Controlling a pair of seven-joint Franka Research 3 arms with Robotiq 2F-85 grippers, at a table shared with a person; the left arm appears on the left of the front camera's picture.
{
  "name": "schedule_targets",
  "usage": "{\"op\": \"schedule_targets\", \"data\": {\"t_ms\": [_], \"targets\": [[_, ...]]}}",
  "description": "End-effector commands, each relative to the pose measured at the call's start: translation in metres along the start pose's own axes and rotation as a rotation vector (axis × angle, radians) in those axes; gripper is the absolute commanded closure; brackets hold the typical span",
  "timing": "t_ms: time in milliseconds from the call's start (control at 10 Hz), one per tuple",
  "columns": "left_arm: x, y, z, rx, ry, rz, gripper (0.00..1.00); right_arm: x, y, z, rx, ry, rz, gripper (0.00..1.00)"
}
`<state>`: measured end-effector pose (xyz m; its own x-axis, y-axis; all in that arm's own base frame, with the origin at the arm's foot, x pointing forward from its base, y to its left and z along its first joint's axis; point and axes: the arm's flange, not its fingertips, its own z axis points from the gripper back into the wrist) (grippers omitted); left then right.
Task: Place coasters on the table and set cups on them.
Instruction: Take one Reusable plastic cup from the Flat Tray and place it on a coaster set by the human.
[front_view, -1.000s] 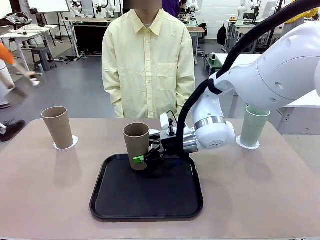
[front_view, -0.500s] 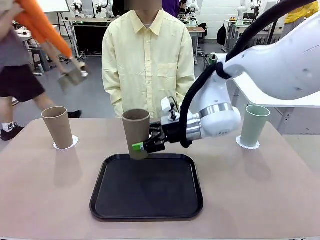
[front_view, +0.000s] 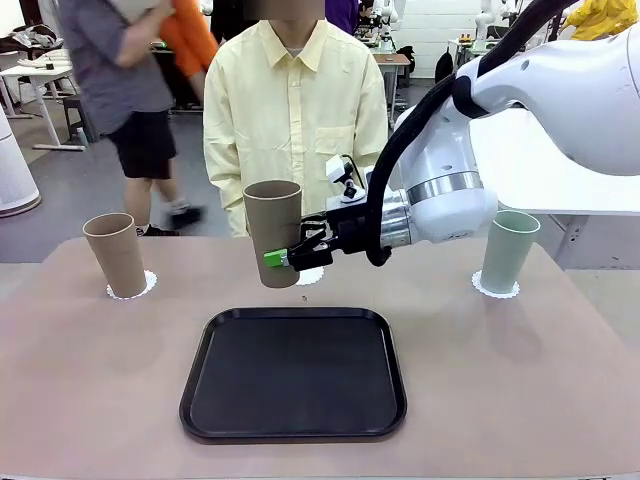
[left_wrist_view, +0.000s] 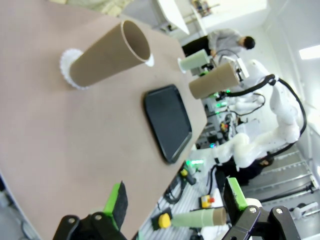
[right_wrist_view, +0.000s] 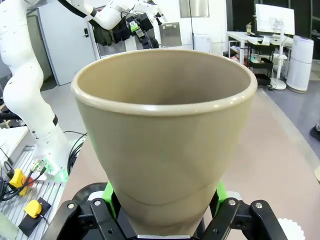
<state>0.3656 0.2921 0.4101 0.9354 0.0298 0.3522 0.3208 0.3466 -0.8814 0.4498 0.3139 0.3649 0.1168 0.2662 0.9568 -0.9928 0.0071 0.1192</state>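
- Where the beige table (front_view: 90, 390) spreads across the front view, a black tray (front_view: 295, 372) lies at its near middle with nothing on it
- Tan cup (front_view: 115, 254) stands upright on a coaster (front_view: 147, 285) at the far left of the table; mint cup (front_view: 508, 251) stands upright on another coaster (front_view: 478, 290) at the far right
- A third coaster (front_view: 310, 275) lies on the table just beyond the tray's far edge, partly hidden by the gripper
- Across the table stands a person in a pale yellow shirt (front_view: 296, 120), arms down; another person walks behind, and white tables and grey floor fill the room
- Right arm reaches in from the right, wrist turned sideways so the right gripper (front_view: 283, 258) points left
- Its green pads pinch the lower part of the brown cup (front_view: 273, 232), held upright in the air, clear of the tray, above its far edge and just beside the third coaster
- Right wrist view looks along that cup (right_wrist_view: 162, 135), pads pressed on both sides of its base
- Left gripper (left_wrist_view: 175, 200) hangs off the table's edge, fingers spread wide apart with nothing between them
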Motion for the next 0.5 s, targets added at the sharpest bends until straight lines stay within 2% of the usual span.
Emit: {"op": "schedule_targets", "data": {"t_ms": [0, 300, 400], "targets": [[-0.0001, -0.0021, 0.0024, 0.000, -0.005, 0.004, 0.00, -0.0021, 0.0007, -0.0011, 0.021, -0.016, 0.022, 1.00], [-0.0001, -0.0021, 0.0024, 0.000, -0.005, 0.004, 0.00, -0.0021, 0.0007, -0.0011, 0.021, -0.016, 0.022, 1.00], [-0.0001, -0.0021, 0.0024, 0.000, -0.005, 0.004, 0.00, 0.0003, 0.0006, -0.0003, 0.009, -0.007, 0.005, 0.19]]}}
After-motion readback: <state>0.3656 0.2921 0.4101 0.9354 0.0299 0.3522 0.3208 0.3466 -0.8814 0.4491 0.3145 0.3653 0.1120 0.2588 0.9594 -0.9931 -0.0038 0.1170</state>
